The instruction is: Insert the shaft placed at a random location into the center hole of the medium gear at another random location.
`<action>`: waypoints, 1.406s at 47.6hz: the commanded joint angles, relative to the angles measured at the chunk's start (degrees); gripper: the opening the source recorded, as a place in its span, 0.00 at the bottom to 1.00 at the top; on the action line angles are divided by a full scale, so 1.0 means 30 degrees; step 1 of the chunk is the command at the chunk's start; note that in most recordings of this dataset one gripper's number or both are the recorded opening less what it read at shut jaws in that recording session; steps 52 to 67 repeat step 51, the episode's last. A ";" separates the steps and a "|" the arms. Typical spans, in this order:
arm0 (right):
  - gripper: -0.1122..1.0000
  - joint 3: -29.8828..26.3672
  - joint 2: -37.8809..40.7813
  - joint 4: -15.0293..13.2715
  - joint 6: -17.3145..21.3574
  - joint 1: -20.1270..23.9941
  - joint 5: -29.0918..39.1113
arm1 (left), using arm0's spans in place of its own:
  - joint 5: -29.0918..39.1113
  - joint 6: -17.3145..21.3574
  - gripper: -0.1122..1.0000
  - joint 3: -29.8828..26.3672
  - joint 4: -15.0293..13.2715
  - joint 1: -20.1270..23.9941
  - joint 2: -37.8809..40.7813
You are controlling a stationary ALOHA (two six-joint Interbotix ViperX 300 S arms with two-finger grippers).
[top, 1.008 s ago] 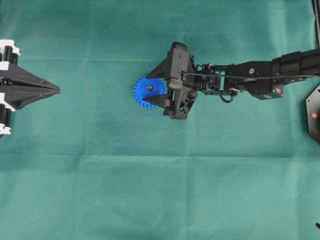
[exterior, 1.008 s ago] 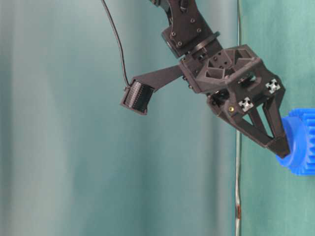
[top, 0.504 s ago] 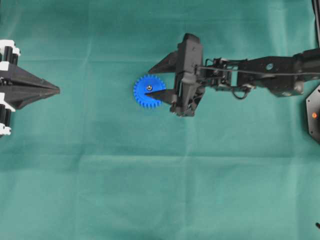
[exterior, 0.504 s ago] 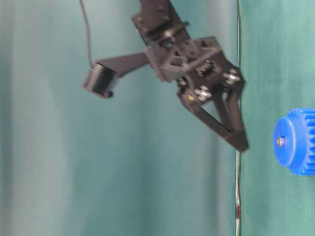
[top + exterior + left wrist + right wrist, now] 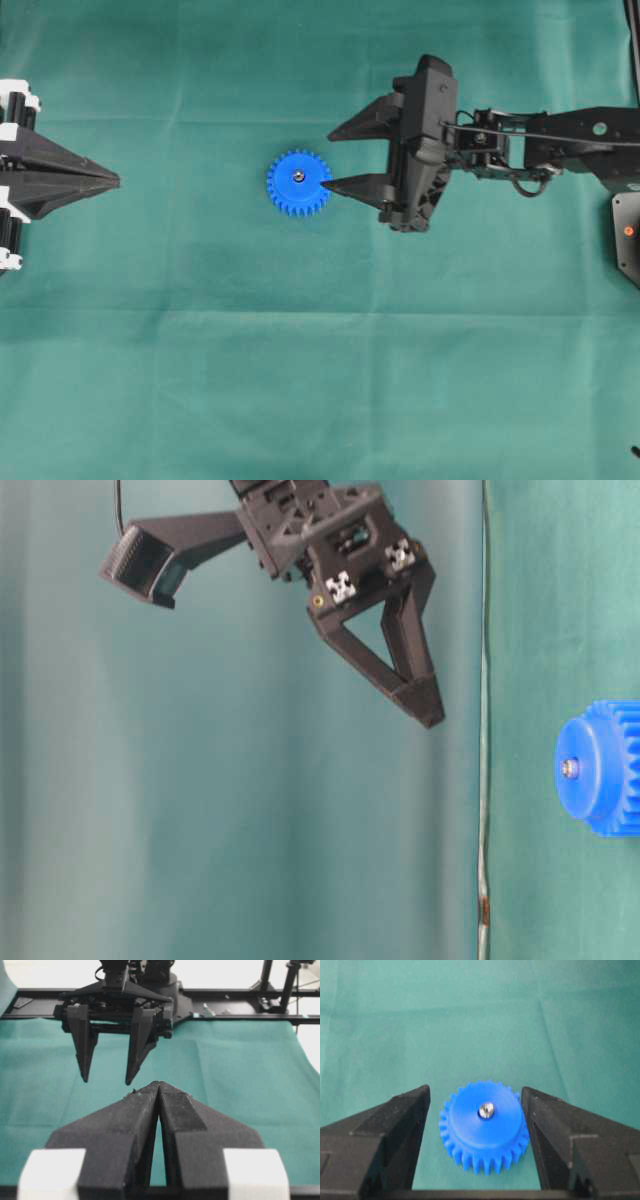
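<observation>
The medium gear (image 5: 298, 190), bright blue and toothed, lies flat on the green cloth. The shaft (image 5: 298, 176) stands in its center hole, with only its shiny round end (image 5: 486, 1109) showing on the hub. My right gripper (image 5: 327, 160) hangs open above the cloth just right of the gear, touching nothing. In the right wrist view the gear (image 5: 484, 1132) lies below and between the open fingers. From table level the gear (image 5: 600, 768) and the shaft (image 5: 570, 768) sit well apart from the right gripper (image 5: 425, 705). My left gripper (image 5: 116, 181) rests shut and empty at the far left.
Green cloth (image 5: 300, 380) covers the whole table. A black fixture with an orange dot (image 5: 628, 228) sits at the right edge. In the left wrist view a black frame rail (image 5: 240, 1007) runs along the far side behind the right gripper (image 5: 107, 1080).
The right gripper has pulled away from the gear to the right and risen, staying open. The gear with the shaft in it stays in place. The left arm has not moved.
</observation>
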 commanded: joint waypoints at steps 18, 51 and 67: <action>0.77 0.1465 -0.1787 0.0117 0.0029 0.0059 0.0059 | -0.0088 -0.0029 0.10 -0.0527 0.0029 -0.0059 0.0117; 0.77 0.1875 -0.2139 0.0117 0.0029 0.0205 0.0059 | -0.0088 -0.0029 0.10 -0.0527 0.0029 -0.0059 0.0117; 0.77 0.1875 -0.2139 0.0117 0.0029 0.0205 0.0059 | -0.0088 -0.0029 0.10 -0.0527 0.0029 -0.0059 0.0117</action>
